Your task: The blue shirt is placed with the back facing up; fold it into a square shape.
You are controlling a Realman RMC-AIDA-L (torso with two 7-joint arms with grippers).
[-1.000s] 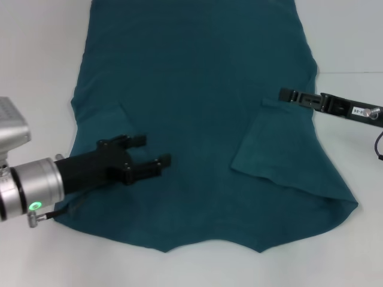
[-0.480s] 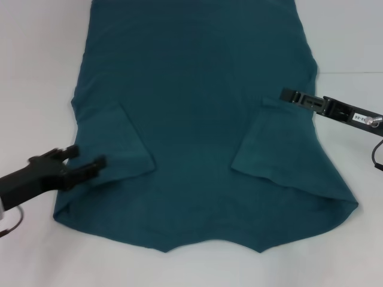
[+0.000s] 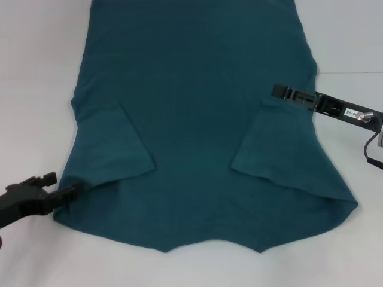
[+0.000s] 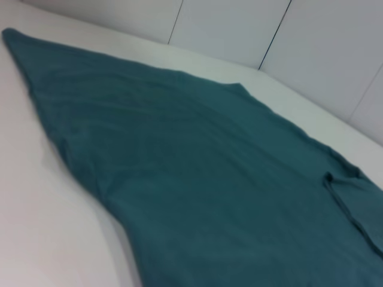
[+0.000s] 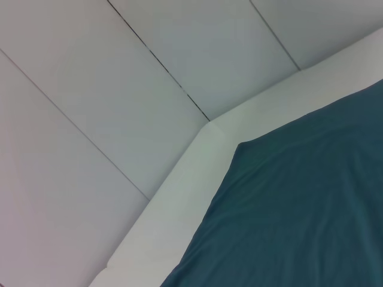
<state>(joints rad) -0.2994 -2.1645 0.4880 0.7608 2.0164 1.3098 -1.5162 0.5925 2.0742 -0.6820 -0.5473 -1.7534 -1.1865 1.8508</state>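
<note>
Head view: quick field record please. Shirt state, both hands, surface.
shirt: blue shirt spread flat, plain side up, no lettering showing
sleeves: both folded inward onto the body, left sleeve, right sleeve
left hand: low at the shirt's near left edge, fingers apart, holding nothing
right hand: at the shirt's right edge by the folded right sleeve; grip not discernible
surface: white table
fold progress: sleeves in, body not yet folded to a square
</note>
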